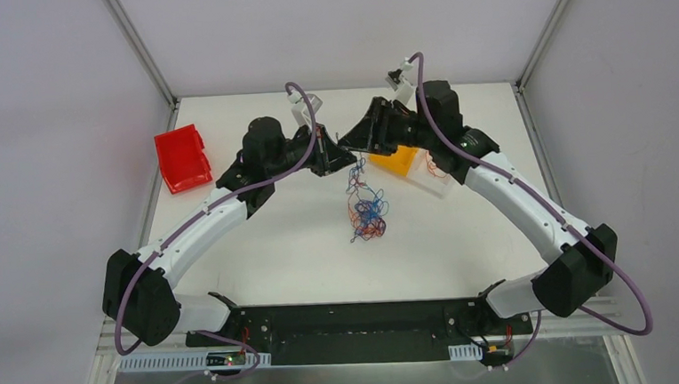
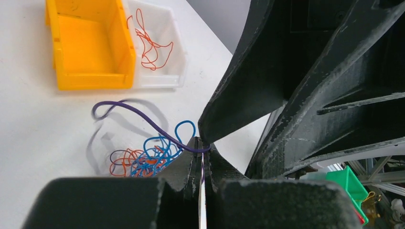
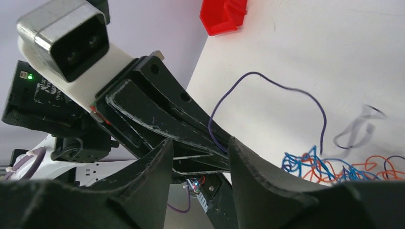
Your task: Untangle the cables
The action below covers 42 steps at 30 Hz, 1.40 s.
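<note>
The cables [image 1: 366, 213] hang as a small blue, orange and dark bunch over the white table, below both grippers. My left gripper [image 2: 202, 143] is shut on one thin purple cable [image 2: 143, 117], which arcs from its tips down toward the bunch [image 2: 143, 161]. In the right wrist view the same purple cable [image 3: 286, 88] loops above the bunch [image 3: 334, 164]. My right gripper [image 3: 200, 142] is open, its jaws standing either side of the left gripper's fingers [image 3: 162, 114], nothing pinched. From above, the left gripper [image 1: 341, 161] and right gripper [image 1: 351, 142] meet tip to tip.
A yellow bin [image 2: 90, 45] and a clear bin [image 2: 179, 57] holding one orange wire [image 2: 150, 47] stand side by side at the back right. A red bin [image 1: 182, 157] sits at the table's left edge. A green bin [image 2: 351, 183] shows beyond the table.
</note>
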Each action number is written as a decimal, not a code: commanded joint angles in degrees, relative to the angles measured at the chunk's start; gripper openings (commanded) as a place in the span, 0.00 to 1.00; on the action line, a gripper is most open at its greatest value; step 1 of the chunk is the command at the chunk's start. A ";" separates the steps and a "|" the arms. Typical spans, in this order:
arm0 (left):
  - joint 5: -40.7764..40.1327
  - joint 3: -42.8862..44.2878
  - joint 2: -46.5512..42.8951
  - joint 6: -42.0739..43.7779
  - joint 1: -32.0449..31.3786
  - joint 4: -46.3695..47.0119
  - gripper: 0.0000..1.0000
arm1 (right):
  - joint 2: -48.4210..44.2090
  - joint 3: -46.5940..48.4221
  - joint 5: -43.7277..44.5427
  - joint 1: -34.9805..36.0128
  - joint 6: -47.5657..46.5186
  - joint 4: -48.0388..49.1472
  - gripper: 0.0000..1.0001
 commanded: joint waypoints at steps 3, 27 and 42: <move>-2.12 0.54 -2.23 2.05 -0.35 1.01 0.00 | -7.07 -6.20 0.50 -2.48 -3.39 0.63 0.56; 5.04 2.81 -3.59 1.35 -0.38 -0.08 0.00 | -11.97 -29.71 13.15 1.06 -19.86 14.14 0.68; 9.54 6.48 -1.59 1.79 -0.38 -3.06 0.00 | -8.29 -27.85 16.72 6.44 -25.66 22.34 0.70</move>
